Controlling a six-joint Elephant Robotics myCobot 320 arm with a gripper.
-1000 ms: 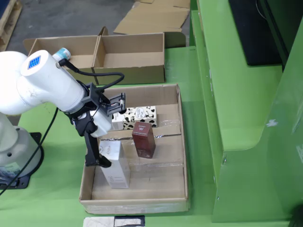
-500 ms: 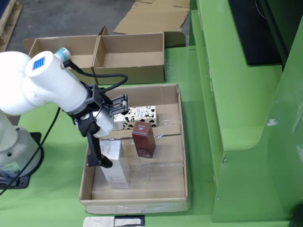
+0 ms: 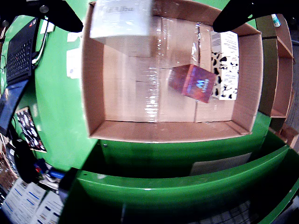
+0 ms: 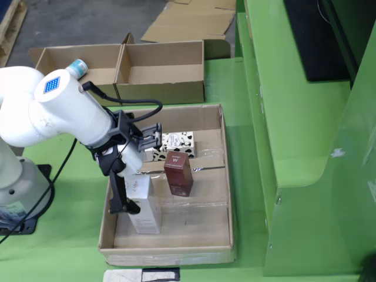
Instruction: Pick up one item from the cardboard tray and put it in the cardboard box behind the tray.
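A shallow cardboard tray (image 4: pixel 170 249) lies on the green table and holds three items. A tall white box (image 4: pixel 145 205) stands at its front left; it shows blurred at the top of the wrist view (image 3: pixel 120 18). A dark red box with an M logo (image 4: pixel 178 173) stands in the middle (image 3: pixel 192 83). A black-and-white cow-patterned box (image 4: pixel 178 141) lies at the back (image 3: pixel 225 65). My gripper (image 4: pixel 130 202) is above the tray, open wide, with the white box below its black fingers (image 3: pixel 56 16). I cannot tell whether a finger touches it.
Two open cardboard boxes (image 4: pixel 161 70) (image 4: pixel 82 64) stand side by side behind the tray. A green wall and step (image 4: pixel 294 147) rise to the tray's right. Flattened cardboard (image 4: pixel 194 23) lies on the floor beyond. A laptop (image 3: pixel 21 51) sits left in the wrist view.
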